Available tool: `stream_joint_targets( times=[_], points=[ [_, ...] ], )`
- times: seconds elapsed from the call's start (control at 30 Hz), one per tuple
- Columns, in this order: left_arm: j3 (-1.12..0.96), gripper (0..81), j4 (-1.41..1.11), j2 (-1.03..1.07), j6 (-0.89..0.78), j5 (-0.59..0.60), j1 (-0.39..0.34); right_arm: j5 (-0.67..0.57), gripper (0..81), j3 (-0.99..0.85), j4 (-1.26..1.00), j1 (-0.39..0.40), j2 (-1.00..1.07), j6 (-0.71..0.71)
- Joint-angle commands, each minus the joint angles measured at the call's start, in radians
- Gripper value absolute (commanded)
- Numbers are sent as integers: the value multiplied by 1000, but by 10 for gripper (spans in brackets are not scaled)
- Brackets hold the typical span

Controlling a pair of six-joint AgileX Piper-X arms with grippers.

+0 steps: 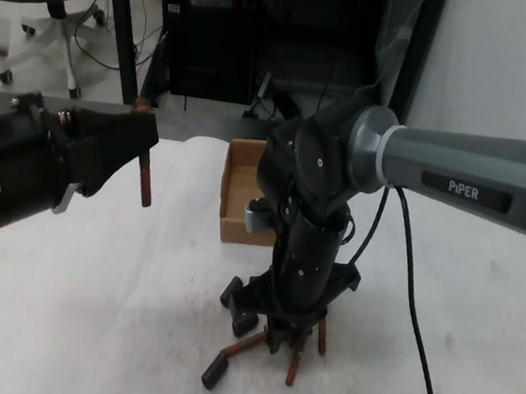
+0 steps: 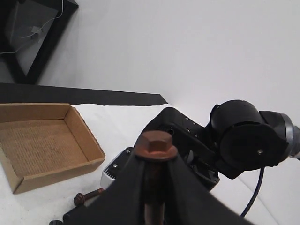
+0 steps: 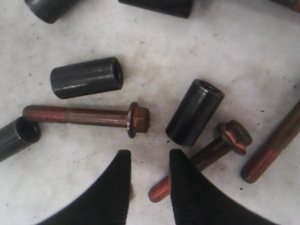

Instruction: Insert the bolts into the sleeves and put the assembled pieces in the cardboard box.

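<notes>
Left gripper [image 2: 156, 161]: we see it clamping one bolt [image 2: 158, 144].
Right gripper [image 3: 149, 161]: parted above loose sleeves [image 3: 194, 112].
Box [image 2: 86, 138]: nothing in yet.

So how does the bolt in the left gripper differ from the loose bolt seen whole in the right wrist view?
The held bolt hangs upright, head up, clamped by the left gripper above the bench; the loose bolt lies flat on the bench, untouched, beside a black sleeve. Both are coppery with hex heads and threaded ends.
</notes>
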Motion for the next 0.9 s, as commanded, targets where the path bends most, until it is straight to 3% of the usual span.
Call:
stream_joint_targets(
  times=[0.0,0.3,0.87],
  points=[
    [-2,0,-7,-11,43,2,-4,0,270,-8,-9,-6,-5,3],
    [-2,0,-7,-11,55,2,-4,75,270,-8,-20,-22,0,-47],
    [-2,0,-7,-11,55,2,-4,67,270,-8,-80,-38,2,2]
  ],
)
